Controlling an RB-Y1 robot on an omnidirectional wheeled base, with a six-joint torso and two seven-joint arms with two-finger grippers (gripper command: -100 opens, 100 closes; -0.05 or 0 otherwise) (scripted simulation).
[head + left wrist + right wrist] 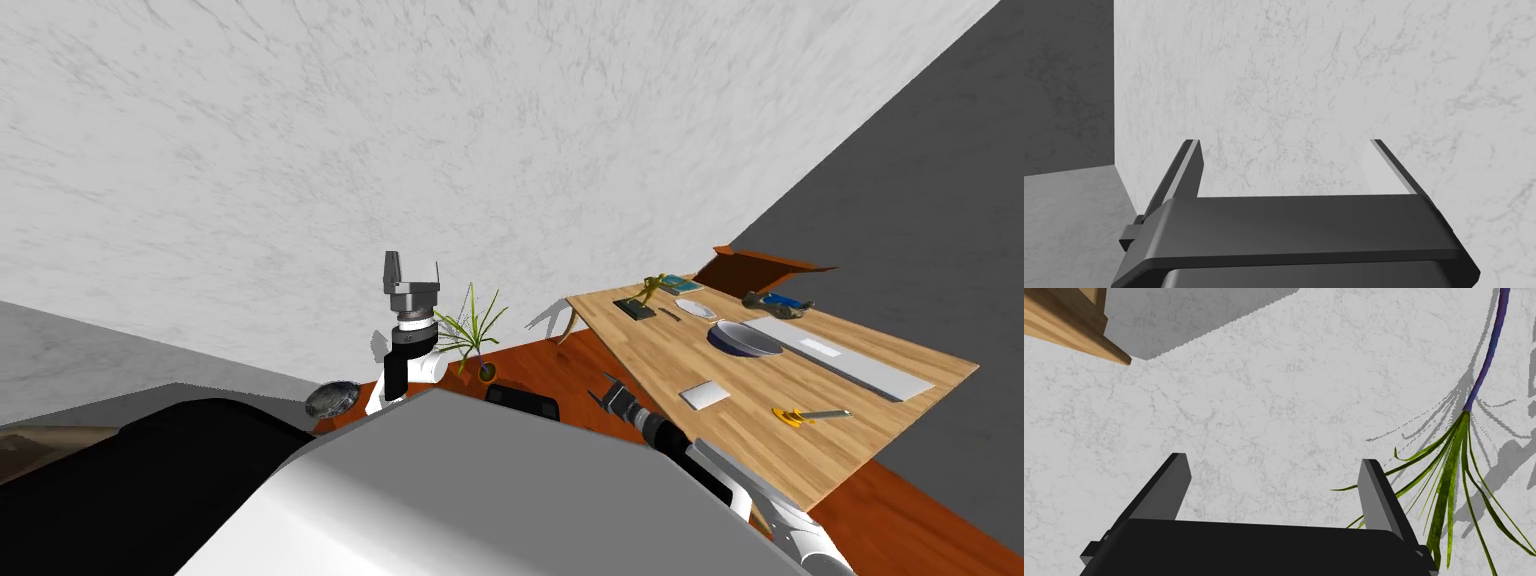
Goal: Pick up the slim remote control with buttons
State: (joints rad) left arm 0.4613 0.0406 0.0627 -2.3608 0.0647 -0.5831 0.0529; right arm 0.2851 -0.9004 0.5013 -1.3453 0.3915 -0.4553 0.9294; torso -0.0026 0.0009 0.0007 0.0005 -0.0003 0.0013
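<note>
Right gripper (1274, 459) low by the wooden table's (650, 360) near corner, fingers spread, nothing held, spiky plant (470, 335) alongside, left gripper (1284, 141) raised, fingers parted, slim grey remote (835, 358) flat on the tabletop beside a bowl (745, 338), well apart from both.

Forearms white, joints dark, wrists ribbed grey. My left gripper (1284, 142), right gripper (1274, 459): dark boxes, thin light-grey blade fingers (1186, 170).
</note>
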